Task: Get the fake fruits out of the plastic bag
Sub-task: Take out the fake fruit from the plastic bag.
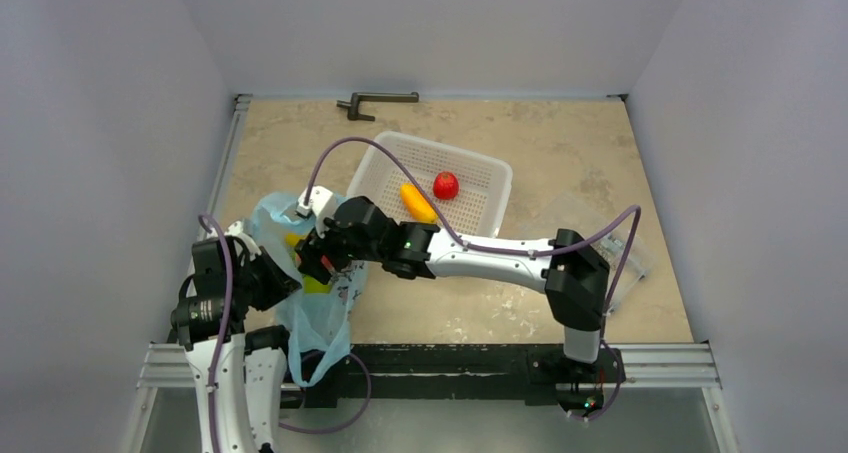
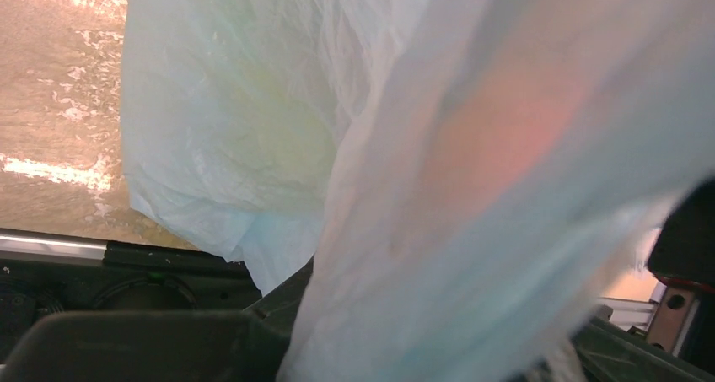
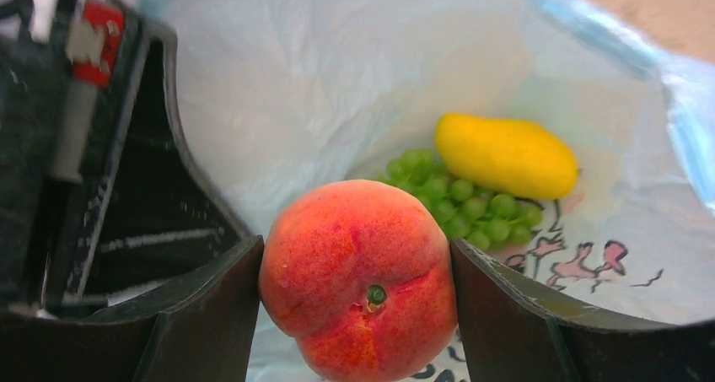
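The light blue plastic bag (image 1: pixel 318 318) lies open at the near left. My right gripper (image 1: pixel 322 258) reaches into its mouth. In the right wrist view its two dark fingers (image 3: pixel 206 314) press on both sides of the red-orange peach (image 3: pixel 358 281), held high above the bag's floor (image 3: pixel 295 87). A green grape bunch (image 3: pixel 459 201) and a yellow oblong fruit (image 3: pixel 506 156) lie deeper in the bag. My left gripper (image 1: pixel 283 278) is at the bag's left edge. In the left wrist view the bag's film (image 2: pixel 438 230) rises out of the jaws and partly hides the fingers.
A white perforated basket (image 1: pixel 480 163) behind the bag holds an orange-yellow oblong fruit (image 1: pixel 418 203) and a small red round fruit (image 1: pixel 446 185). A clear box (image 1: pixel 620 258) sits at the right. A dark tool (image 1: pixel 375 101) lies at the back edge.
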Controlling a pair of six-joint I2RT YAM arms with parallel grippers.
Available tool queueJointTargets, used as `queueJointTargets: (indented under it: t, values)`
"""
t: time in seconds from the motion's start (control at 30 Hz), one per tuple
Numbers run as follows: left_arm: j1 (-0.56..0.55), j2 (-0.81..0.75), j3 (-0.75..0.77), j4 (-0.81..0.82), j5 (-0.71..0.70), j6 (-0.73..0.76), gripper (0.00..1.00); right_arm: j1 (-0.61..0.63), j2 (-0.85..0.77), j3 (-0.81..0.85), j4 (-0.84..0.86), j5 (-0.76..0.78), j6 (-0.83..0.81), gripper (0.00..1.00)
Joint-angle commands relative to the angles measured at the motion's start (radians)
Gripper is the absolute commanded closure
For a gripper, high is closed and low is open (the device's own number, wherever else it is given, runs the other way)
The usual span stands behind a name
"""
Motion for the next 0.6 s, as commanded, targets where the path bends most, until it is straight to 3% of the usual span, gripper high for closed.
queueJointTargets:
  t: [0.0, 0.23, 0.57]
  values:
    - [0.001, -0.018, -0.005, 0.023, -0.006, -0.011, 1.00, -0.044, -0.078, -0.097, 0.097, -0.245, 0.080, 1.00]
    - [0.008, -0.017, -0.004, 0.024, -0.003, -0.010, 1.00, -0.073, -0.126, -0.187, 0.113, -0.496, 0.099, 1.00]
    - [0.016, -0.022, -0.005, 0.024, -0.004, -0.011, 1.00, -0.089, -0.263, -0.233, 0.130, -0.470, 0.163, 1.00]
